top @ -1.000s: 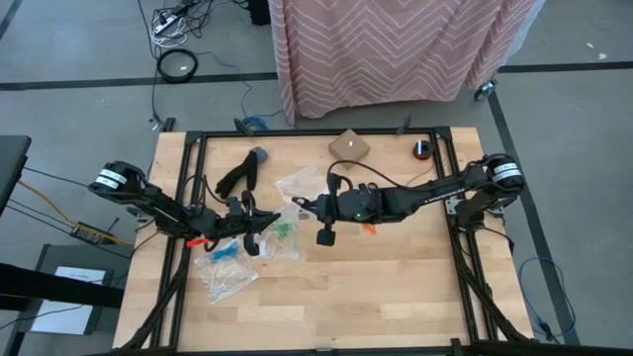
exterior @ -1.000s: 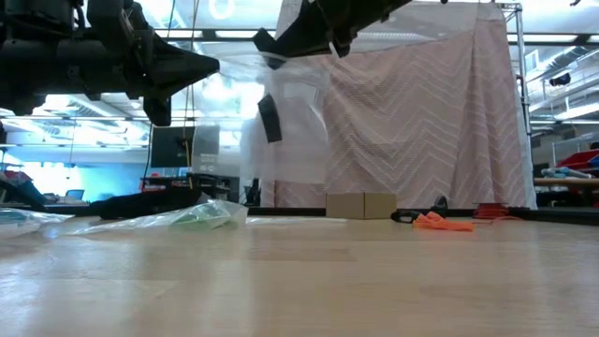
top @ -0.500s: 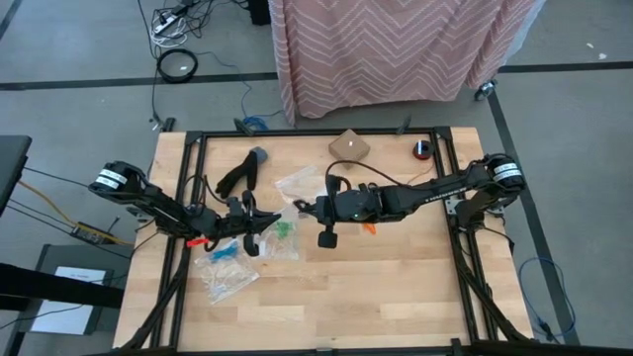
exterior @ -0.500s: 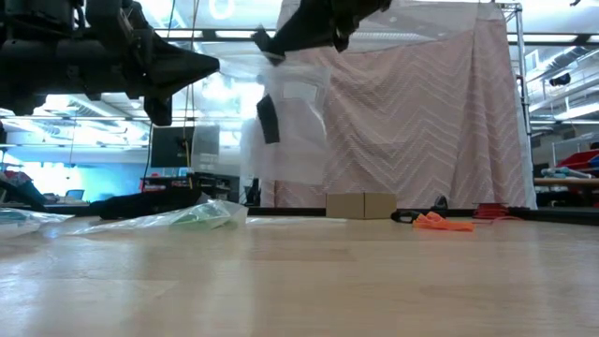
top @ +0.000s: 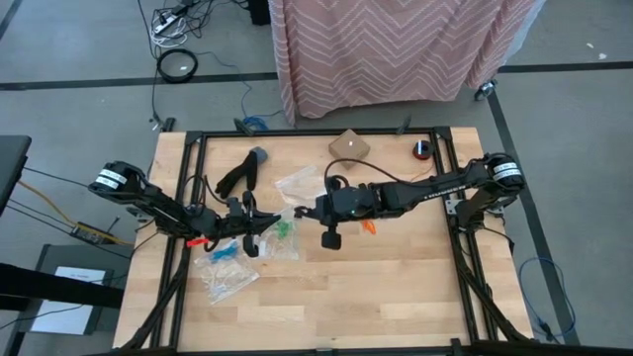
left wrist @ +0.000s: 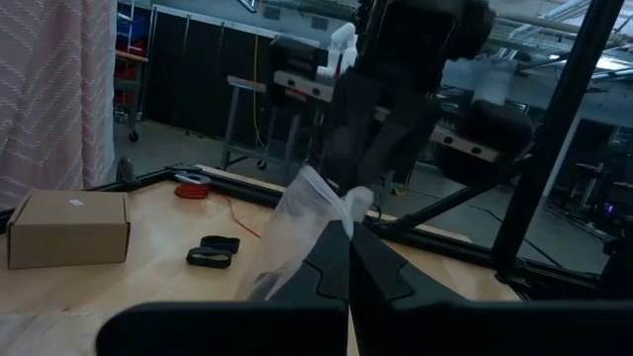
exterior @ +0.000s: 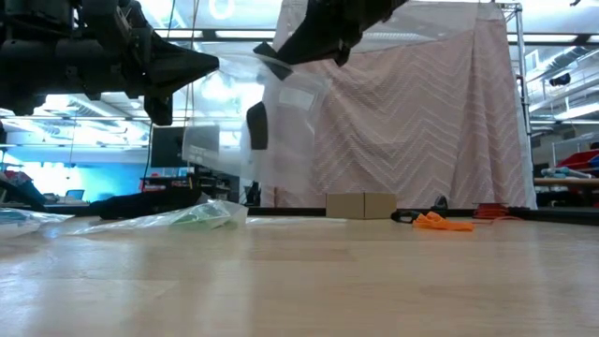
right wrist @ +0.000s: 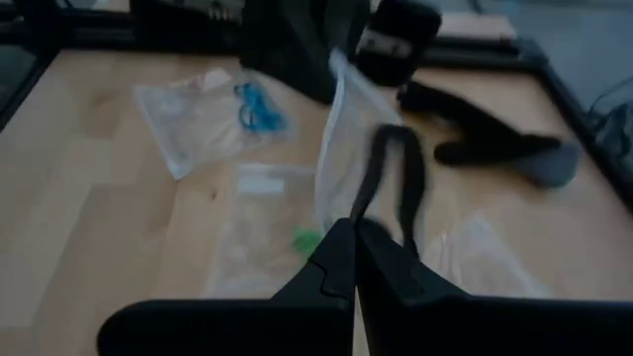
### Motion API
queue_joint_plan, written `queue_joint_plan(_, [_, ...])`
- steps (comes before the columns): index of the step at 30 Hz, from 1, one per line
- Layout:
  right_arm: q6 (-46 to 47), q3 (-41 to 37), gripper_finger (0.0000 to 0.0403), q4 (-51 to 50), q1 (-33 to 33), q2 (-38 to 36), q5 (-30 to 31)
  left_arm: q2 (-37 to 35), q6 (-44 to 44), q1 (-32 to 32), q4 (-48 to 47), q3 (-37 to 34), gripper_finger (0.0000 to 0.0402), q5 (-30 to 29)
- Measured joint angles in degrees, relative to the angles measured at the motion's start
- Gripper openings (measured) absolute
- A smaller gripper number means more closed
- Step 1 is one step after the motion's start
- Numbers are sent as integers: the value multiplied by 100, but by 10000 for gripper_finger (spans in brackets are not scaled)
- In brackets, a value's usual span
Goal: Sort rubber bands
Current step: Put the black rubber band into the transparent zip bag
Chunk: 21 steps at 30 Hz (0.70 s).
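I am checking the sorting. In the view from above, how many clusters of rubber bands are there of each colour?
Blue cluster: 1
Green cluster: 1
Orange cluster: 1
Black loop: 1
Total: 4

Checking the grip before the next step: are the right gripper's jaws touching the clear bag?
Touching. In the right wrist view the right gripper, jaws shut, pinches a black rubber band at the clear bag, which the left gripper holds.
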Motion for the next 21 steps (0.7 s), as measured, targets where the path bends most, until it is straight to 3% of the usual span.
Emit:
queue_joint_plan(7, [178,-2,15,-367,-48,0,13,0,0,-2,2,0,1,-1])
queue_joint_plan(16, [197,-4,117,-113,-43,0,-62,0,0,-2,3,0,1,-2])
queue_joint_plan(21, [12,-8,153,319,-35,-116,-90,0,0,0,7,0,1,-2])
